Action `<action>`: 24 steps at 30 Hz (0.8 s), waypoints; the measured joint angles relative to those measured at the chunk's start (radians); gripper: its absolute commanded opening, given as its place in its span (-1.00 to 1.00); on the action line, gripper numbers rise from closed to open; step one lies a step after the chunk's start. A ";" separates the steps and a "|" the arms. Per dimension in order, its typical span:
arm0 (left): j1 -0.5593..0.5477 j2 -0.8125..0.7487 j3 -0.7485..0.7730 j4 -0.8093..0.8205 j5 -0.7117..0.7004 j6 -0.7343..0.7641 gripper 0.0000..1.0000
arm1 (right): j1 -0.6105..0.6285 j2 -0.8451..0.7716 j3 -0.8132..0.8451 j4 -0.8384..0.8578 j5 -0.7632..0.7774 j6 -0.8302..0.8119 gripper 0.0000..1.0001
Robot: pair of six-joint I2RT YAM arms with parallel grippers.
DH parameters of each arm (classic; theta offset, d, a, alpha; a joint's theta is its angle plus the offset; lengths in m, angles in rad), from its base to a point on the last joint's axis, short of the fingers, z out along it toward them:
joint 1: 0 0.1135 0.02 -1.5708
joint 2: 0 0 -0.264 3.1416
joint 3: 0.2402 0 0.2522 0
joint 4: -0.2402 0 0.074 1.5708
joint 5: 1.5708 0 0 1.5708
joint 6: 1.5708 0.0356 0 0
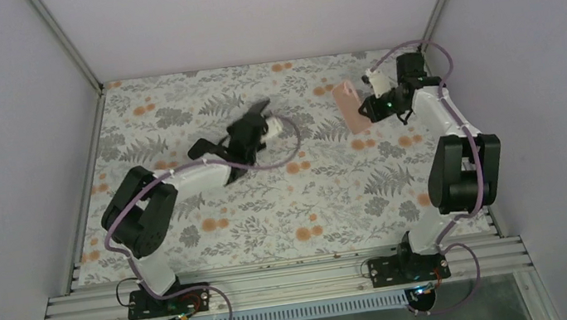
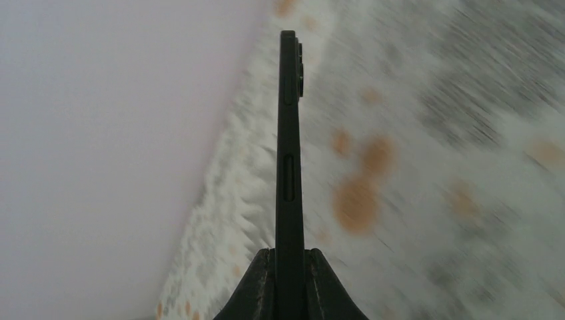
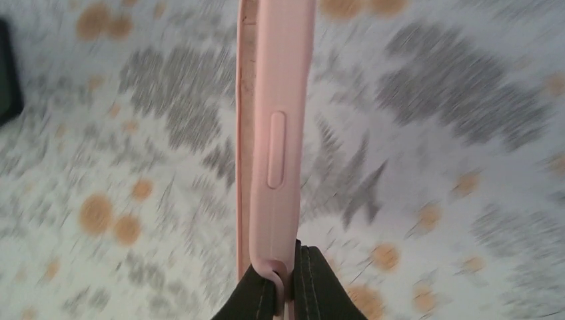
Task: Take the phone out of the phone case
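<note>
Left gripper (image 2: 288,257) clamps the phone (image 2: 288,167), right gripper (image 3: 288,270) the phone case (image 3: 273,133) (at two o'clock). We lower both swiftly, apart.

A tabletop (image 1: 328,204) printed with grey ferns and orange blooms is spreading out beneath the jaws of the left gripper (image 1: 250,135) and the right gripper (image 1: 368,109). Plain, pale lilac walls (image 1: 259,13) are closing it in beyond the jaws and on their outer sides. An aluminium rail (image 1: 280,282) is running along the edge well behind the jaws. Soft, even light is falling throughout.
</note>
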State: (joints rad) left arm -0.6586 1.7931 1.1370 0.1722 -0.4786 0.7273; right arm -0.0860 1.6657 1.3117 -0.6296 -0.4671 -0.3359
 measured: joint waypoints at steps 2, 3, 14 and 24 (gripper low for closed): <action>-0.068 -0.010 -0.090 -0.032 -0.074 0.036 -0.95 | -0.010 0.024 0.001 -0.100 -0.047 -0.063 -0.93; -0.103 -0.014 -0.129 -0.048 -0.097 0.048 -0.95 | -0.016 0.035 -0.010 -0.140 -0.062 -0.089 -0.93; -0.368 -0.037 -0.224 -0.198 -0.160 0.038 1.00 | -0.075 0.077 -0.214 -0.332 -0.065 -0.232 0.81; -0.370 -0.133 0.067 -0.643 0.409 -0.072 1.00 | -0.061 -0.048 0.068 -0.343 0.161 -0.219 0.99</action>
State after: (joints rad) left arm -1.0286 1.6604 1.2037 -0.4706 -0.0700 0.6556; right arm -0.1471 1.6173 1.3796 -0.9722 -0.3061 -0.5545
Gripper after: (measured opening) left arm 0.999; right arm 0.997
